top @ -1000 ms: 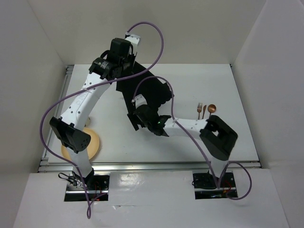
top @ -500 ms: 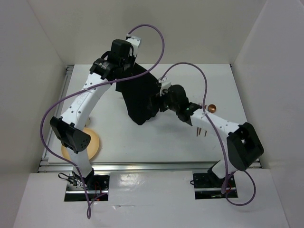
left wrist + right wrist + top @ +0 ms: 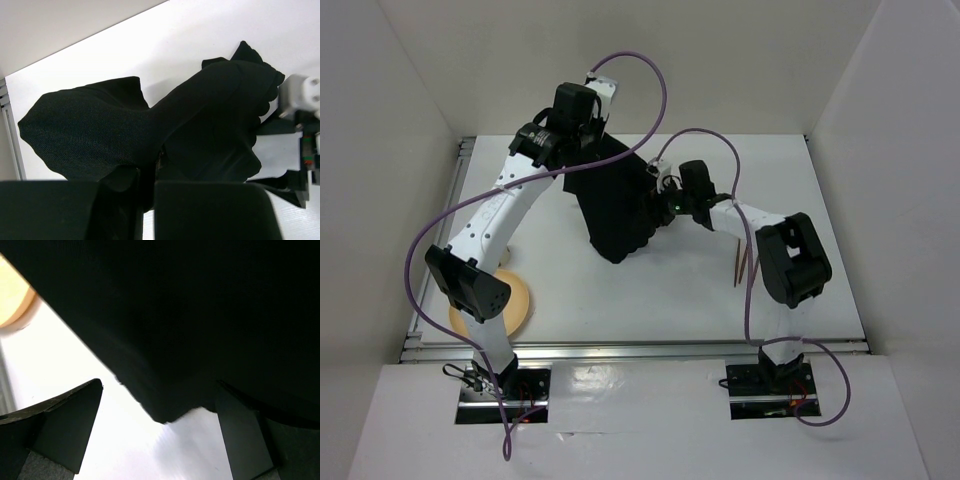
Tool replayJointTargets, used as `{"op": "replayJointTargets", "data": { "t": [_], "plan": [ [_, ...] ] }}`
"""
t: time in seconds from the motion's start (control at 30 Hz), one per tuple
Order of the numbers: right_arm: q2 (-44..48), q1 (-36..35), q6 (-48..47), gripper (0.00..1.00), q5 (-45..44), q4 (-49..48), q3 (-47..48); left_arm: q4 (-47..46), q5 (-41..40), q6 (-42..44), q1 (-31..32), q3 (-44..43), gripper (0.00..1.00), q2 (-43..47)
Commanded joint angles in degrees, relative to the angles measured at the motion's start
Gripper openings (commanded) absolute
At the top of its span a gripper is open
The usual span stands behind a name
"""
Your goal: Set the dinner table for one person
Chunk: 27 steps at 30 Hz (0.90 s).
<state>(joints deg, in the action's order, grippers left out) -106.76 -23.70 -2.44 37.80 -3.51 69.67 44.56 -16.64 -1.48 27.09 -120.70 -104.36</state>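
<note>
Left wrist view alone shows the left pincer (image 3: 147, 187) clamped on the black mat (image 3: 210, 115); right pincer (image 3: 160, 440) gapes beside it.

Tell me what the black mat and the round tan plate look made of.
The black mat: woven cloth, matte; it drapes in soft folds, fine weave visible. The plate: probably light wood or bamboo, smooth tan surface; plastic not excluded.
</note>
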Motion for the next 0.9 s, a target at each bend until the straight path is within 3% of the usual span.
{"op": "replayJointTargets", "data": {
  "t": [0.0, 0.17, 0.23, 0.27, 0.33, 0.37, 0.5, 0.63, 0.7, 0.87],
  "plan": [
    [-2.2, -2.6, 0.7, 1.0, 8.7, -1.8, 2.5, -3.7, 0.0, 1.1, 0.1, -2.8, 0.0, 1.4],
    [-3.5, -7.6, 4.1, 1.0, 6.3, -6.6, 0.0, -3.7, -1.1, 1.7, 0.1, -2.8, 0.0, 1.3],
    [-4.9, -8.2, 5.7, 0.94, 6.3, -7.1, 0.7, -3.7, -1.6, 2.2, 0.1, -2.2, 0.0, 1.3],
    [-5.5, -8.2, 7.3, 0.84, 5.8, -7.1, 1.5, -4.2, -2.2, 2.2, 0.1, -2.2, 0.0, 1.9],
    [-5.5, -8.2, 8.6, 0.22, 5.2, -5.8, 2.1, -4.2, -2.9, 2.7, 0.1, -1.6, 0.0, 1.9],
    [-4.5, -8.2, 9.2, 0.0, 2.9, -5.0, 2.1, -4.2, -3.7, 2.7, 0.1, -1.0, 0.0, 1.9],
    [2.4, -7.0, 9.7, 0.0, -6.8, 0.2, 1.3, -2.9, -4.8, 2.7, -3.6, -1.8, 0.0, 1.9],
    [6.7, -3.8, 6.8, 0.0, -22.5, 11.5, 8.1, -4.3, 2.2, 3.4, -8.2, -0.5, 0.0, 3.0],
    [5.4, -1.9, 2.9, 0.0, -25.0, 17.9, 16.5, -7.4, 9.5, 5.7, -9.4, 1.9, 0.0, 3.5],
    [-2.4, -0.7, -1.9, 0.0, -40.2, 28.7, 34.6, -6.1, 13.7, 6.1, -9.4, -0.5, 0.0, -0.1]
  ]
}}
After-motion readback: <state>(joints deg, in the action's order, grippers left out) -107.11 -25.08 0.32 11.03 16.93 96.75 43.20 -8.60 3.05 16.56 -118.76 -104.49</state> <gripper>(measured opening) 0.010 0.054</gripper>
